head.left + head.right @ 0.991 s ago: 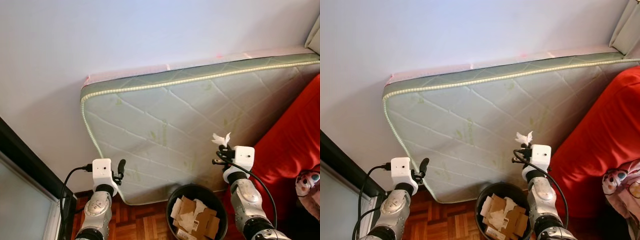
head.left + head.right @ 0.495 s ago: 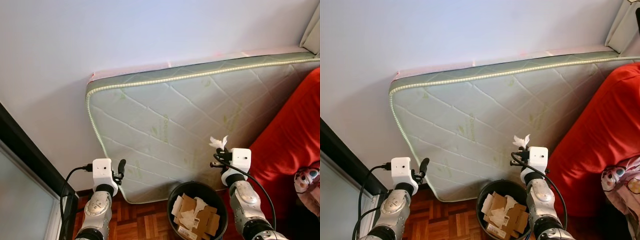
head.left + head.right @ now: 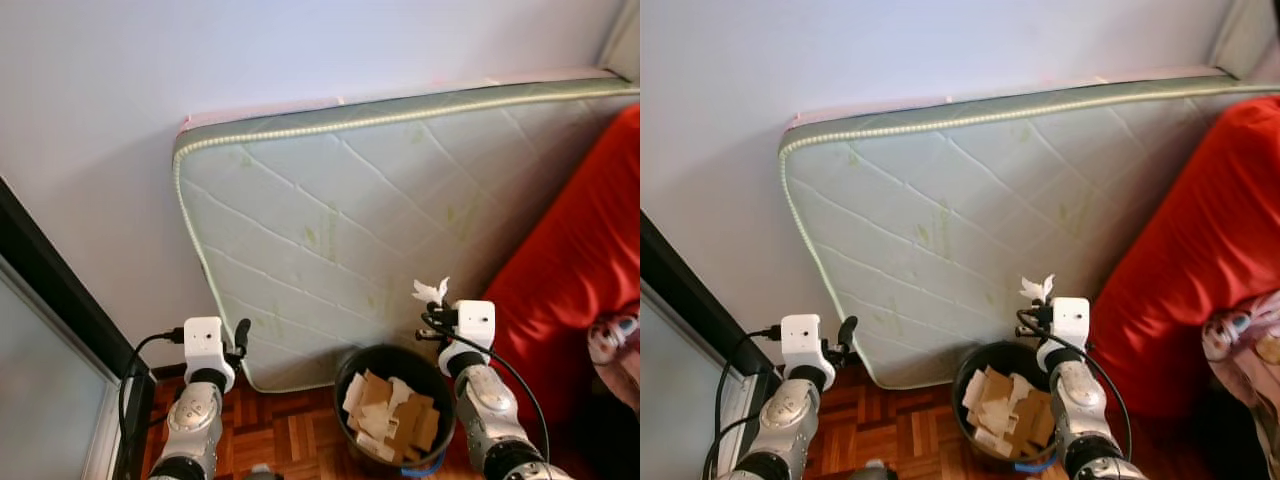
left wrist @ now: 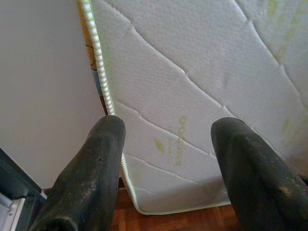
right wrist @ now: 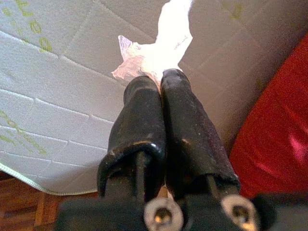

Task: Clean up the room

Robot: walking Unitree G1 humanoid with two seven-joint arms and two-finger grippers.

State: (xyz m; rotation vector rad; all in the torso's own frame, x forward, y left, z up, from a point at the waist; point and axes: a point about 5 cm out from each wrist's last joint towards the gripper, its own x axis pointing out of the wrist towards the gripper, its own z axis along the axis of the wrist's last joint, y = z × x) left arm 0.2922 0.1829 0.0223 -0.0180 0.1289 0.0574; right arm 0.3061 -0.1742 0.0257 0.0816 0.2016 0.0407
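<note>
My right gripper [image 3: 436, 312] is shut on a crumpled white tissue [image 3: 431, 291], which sticks out past the fingertips in the right wrist view [image 5: 159, 45]. It hangs just above the right rim of a black waste bin [image 3: 352, 367] holding several cardboard and paper scraps [image 3: 392, 418]. My left gripper [image 3: 241, 337] is raised at the left, open and holding nothing, pointing at the mattress; its two fingers [image 4: 96, 163] stand well apart in the left wrist view.
A pale green quilted mattress [image 3: 380, 200] leans against the white wall behind the bin. A red sofa [image 3: 590, 250] stands at the right with a patterned pink cloth on it. A dark door frame [image 3: 50, 300] runs down the left. The floor is wood parquet [image 3: 285, 430].
The camera has shifted, so the mattress and bin sit differently in the picture. My right gripper with the tissue has come slightly lower and closer over the bin. The left gripper has also moved slightly.
</note>
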